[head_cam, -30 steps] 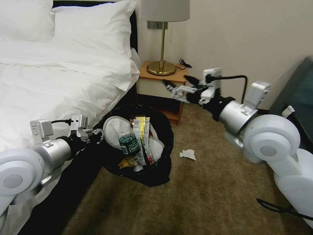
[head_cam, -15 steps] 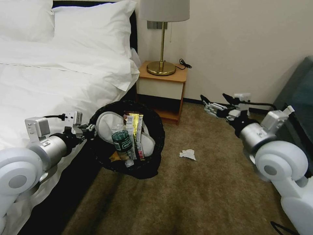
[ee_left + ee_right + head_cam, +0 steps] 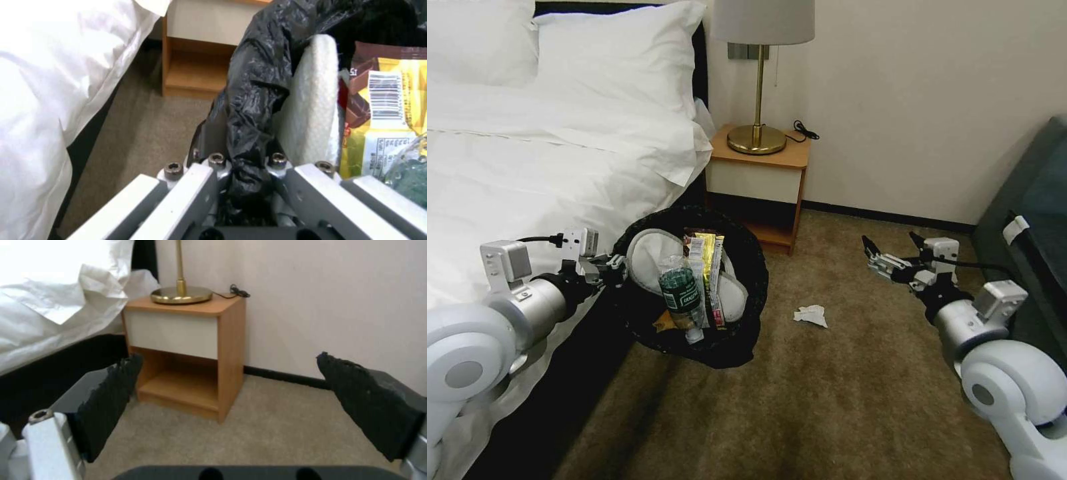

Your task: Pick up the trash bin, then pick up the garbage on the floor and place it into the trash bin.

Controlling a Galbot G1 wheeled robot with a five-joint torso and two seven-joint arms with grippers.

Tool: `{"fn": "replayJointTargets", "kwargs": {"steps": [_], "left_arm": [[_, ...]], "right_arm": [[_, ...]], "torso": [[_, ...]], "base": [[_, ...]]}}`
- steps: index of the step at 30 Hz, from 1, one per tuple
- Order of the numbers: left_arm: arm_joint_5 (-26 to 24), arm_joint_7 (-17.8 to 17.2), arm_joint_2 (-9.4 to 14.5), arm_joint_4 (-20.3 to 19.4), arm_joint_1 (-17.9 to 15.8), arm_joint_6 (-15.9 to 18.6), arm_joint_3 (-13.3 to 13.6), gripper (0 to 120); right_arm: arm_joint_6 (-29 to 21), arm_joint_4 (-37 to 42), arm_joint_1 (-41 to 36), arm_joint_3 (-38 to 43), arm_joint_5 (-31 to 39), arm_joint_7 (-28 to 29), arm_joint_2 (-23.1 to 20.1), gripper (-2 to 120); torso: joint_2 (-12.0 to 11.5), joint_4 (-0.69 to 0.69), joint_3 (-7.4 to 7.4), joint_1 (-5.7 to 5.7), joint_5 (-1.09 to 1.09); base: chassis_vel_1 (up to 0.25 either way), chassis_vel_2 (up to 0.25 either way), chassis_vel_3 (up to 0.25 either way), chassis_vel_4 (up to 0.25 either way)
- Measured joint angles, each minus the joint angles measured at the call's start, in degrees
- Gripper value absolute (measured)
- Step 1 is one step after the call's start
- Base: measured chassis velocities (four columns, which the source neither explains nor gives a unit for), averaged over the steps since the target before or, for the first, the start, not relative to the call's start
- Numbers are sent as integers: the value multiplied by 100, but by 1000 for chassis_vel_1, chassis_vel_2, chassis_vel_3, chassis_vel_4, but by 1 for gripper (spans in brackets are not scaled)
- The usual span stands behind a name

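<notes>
The trash bin (image 3: 747, 267), lined with a black bag, hangs tilted above the carpet beside the bed. My left gripper (image 3: 612, 264) is shut on its left rim (image 3: 249, 110), pinching the crinkled bag (image 3: 245, 160). Inside lie white slippers (image 3: 650, 257), a green bottle (image 3: 680, 293), a yellow-silver wrapper (image 3: 710, 250) and a red wrapper (image 3: 718, 313). One piece of garbage, a crumpled white tissue (image 3: 811, 315), lies on the carpet right of the bin. My right gripper (image 3: 892, 243) hangs open low over the carpet, well right of the tissue, its black pads (image 3: 111, 400) spread wide and holding nothing.
The bed (image 3: 527, 167) with white linen fills the left. A wooden nightstand (image 3: 757, 177) carrying a brass lamp (image 3: 758, 137) stands by the wall. A dark sofa (image 3: 1027, 200) borders the right. Open carpet lies in front.
My right arm has swung down from beside the nightstand to low over the carpet at the right, still open. The left gripper has shifted the bin a little left and up.
</notes>
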Motion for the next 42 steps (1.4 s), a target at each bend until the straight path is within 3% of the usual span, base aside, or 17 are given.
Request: {"fn": "replayJointTargets", "kwargs": {"steps": [42], "left_arm": [[58,-55,-41,-181,142,-1,-14,1]], "right_arm": [[-93,74,-302,-75,-97,-49,158,100]], "torso": [[0,1,1,0,1]], "base": [[-67,63,64,-65]]}}
